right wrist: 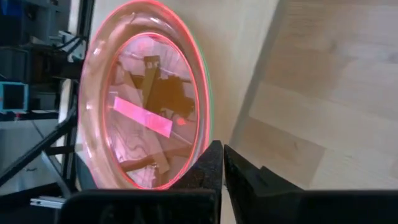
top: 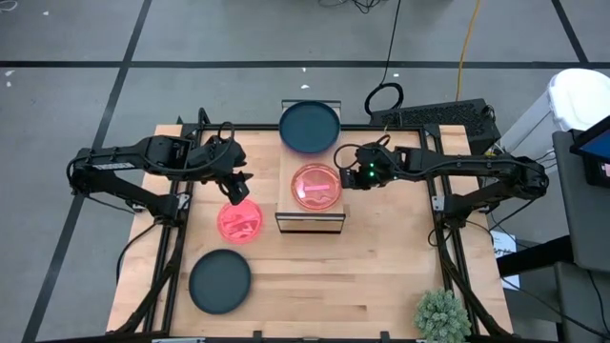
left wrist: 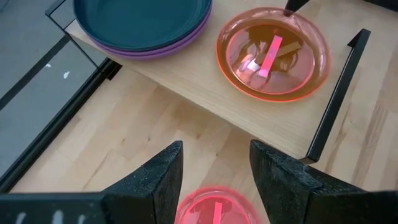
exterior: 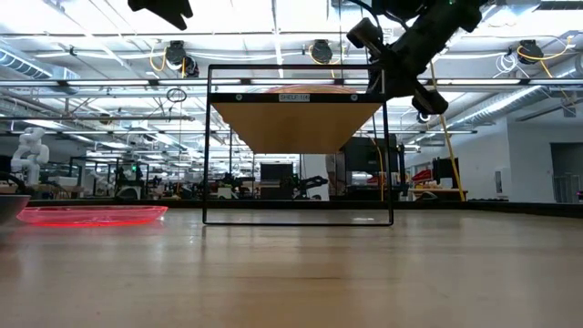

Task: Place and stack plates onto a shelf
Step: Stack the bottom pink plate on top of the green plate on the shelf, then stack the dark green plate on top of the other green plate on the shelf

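Right wrist view showed the right gripper (right wrist: 222,163) with its two dark fingers pressed together on nothing, just beside the rim of the pink-red plate on the shelf (right wrist: 146,102). A thin green line along that plate's edge suggested a green plate lay beneath it, so the stack was probably being built by nesting like-sized plates. Shut fingers so near the rim read as a nudging or just-released pose, not a grip; the plate lay flat on the wood plank and did not seem to be lifted.

From above, the shelf (top: 286,191) stood near the middle of the tabletop, towards its far edge. On its far end sat a dark teal plate (top: 309,127) over a purple plate (left wrist: 180,46), overhanging the plank slightly.

The left gripper (top: 235,187) hung with fingers spread and empty, above the far rim of a second pink-red plate (top: 240,222) that lay on the tabletop just left of the shelf. I judged it to be lined up for taking that plate next. A second dark plate (top: 220,282) waited near the tabletop's front-left corner, well clear of both arms. A small green plant (top: 442,315) stood at the front-right corner.
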Robot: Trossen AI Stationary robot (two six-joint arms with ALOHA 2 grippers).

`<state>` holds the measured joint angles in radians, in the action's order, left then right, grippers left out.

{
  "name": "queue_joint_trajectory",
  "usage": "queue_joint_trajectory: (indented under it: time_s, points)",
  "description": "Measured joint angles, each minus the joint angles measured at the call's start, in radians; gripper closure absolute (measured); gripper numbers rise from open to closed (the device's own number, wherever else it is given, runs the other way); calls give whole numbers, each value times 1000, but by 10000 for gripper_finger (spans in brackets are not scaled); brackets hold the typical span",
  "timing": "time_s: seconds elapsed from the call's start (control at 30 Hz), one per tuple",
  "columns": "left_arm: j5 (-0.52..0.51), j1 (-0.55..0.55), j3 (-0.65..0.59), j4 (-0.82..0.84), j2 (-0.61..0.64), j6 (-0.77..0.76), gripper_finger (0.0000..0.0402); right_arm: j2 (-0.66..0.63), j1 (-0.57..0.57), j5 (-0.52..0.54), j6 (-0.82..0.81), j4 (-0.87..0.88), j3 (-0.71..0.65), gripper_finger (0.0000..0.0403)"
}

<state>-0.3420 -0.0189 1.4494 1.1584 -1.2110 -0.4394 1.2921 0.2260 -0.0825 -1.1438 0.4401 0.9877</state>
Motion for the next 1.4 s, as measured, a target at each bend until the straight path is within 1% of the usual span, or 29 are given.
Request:
queue_joint_trajectory:
  time_s: [0.17, 0.47, 0.8, 0.9, 0.97, 1.03, 1.1, 1.4]
  points:
    - [0, 0, 0, 0, 0, 13, 211, 0, -13, 2, -30, -68, -22, 402]
    - [0, 0, 0, 0, 0, 23, 211, -1, -25, 3, -44, -69, -25, 403]
    - [0, 8, 0, 23, 0, -24, 211, -89, 10, 8, -20, -16, -26, 403]
    - [12, 26, -33, 18, 2, -52, 211, -113, 22, 12, 13, 1, -26, 403]
    - [70, 49, -77, 18, 5, -79, 211, -127, 29, 20, 45, 4, -26, 403]
    - [178, 70, -126, 15, 7, -104, 211, -141, 30, 27, 71, -3, -26, 403]
    - [258, 78, -181, 9, 7, -136, 211, -150, 30, 28, 98, -1, -26, 403]
    - [493, 43, -402, -22, 7, -265, 211, -169, 30, 27, 213, -1, -26, 403]
